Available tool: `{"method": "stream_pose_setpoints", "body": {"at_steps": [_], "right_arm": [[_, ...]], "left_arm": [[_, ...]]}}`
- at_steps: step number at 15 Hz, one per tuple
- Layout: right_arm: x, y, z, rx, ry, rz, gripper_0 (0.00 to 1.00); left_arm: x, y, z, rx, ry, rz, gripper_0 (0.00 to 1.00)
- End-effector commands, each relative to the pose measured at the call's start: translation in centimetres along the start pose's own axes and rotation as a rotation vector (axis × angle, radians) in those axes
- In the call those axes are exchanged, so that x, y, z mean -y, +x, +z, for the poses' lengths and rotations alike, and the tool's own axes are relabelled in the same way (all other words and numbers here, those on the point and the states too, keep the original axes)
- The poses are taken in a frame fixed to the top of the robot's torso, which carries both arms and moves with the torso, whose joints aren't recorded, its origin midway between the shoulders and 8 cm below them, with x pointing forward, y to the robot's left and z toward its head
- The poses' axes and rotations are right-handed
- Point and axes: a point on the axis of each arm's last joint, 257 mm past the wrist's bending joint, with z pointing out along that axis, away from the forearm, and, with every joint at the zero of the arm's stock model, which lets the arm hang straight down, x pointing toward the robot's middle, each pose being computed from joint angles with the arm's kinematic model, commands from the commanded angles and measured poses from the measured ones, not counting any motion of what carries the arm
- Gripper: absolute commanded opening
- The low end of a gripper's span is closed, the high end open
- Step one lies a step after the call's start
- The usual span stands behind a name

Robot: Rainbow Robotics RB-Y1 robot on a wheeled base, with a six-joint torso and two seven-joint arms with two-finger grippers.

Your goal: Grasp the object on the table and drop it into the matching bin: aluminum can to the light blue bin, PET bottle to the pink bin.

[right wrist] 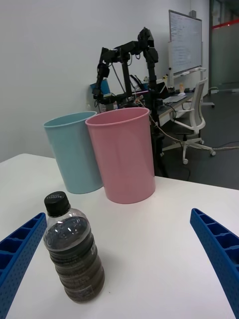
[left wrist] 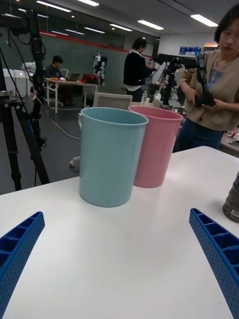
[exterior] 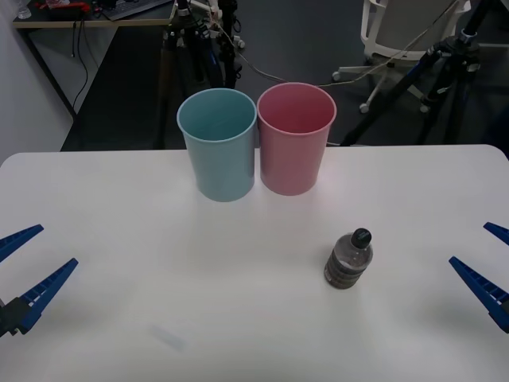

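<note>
right gripper [exterior: 487, 268] and left gripper [exterior: 24, 267] hover low at the table's [exterior: 238, 318] right and left edges, jaws wide apart, holding nothing. pet bottle [exterior: 348, 259] stands upright toward the near right, looks light, stiff, slick; ribbed lower body seems the best hold. pink bin [exterior: 295, 149] and light blue bin [exterior: 218, 143] touch at the far edge

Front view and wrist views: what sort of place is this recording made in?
Most likely a robotics lab or shared office workspace. A white table holds the test props, behind it stand camera tripods and a wheeled office chair, and a whiteboard hangs on the far wall.
</note>
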Motion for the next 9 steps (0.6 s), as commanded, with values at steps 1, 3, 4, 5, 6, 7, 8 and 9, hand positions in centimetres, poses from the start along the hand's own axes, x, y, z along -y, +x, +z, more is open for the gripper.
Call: {"method": "stream_pose_setpoints", "body": {"at_steps": [1,3,4,5,6,7,8,9], "right_arm": [[-0.3,1.3,0.1,-0.002,0.009,0.034,1.00],[-0.5,1.6,0.2,-0.006,0.002,0.035,1.00],[-0.7,1.7,0.0,-0.012,-0.001,0.033,1.00],[-0.9,1.8,-0.1,-0.018,-0.004,0.028,1.00],[-1.2,2.1,-0.3,-0.025,-0.009,0.024,1.00],[-1.5,2.3,-0.6,-0.030,-0.012,-0.004,1.00],[-1.8,2.5,-0.8,-0.034,-0.019,-0.046,1.00],[-2.0,2.7,-1.1,-0.039,-0.021,-0.073,1.00]], "left_arm": [[0.0,0.0,0.0,0.000,0.000,0.000,1.00],[0.0,0.0,0.0,0.000,0.000,0.000,1.00],[0.0,0.0,0.0,0.000,0.000,0.000,1.00],[0.0,0.0,0.0,0.000,0.000,0.000,1.00],[0.0,0.0,0.0,0.000,0.000,0.000,1.00],[0.0,0.0,0.0,0.000,0.000,0.000,1.00],[0.0,0.0,0.0,0.000,0.000,0.000,1.00],[0.0,0.0,0.0,0.000,0.000,0.000,1.00]]}}
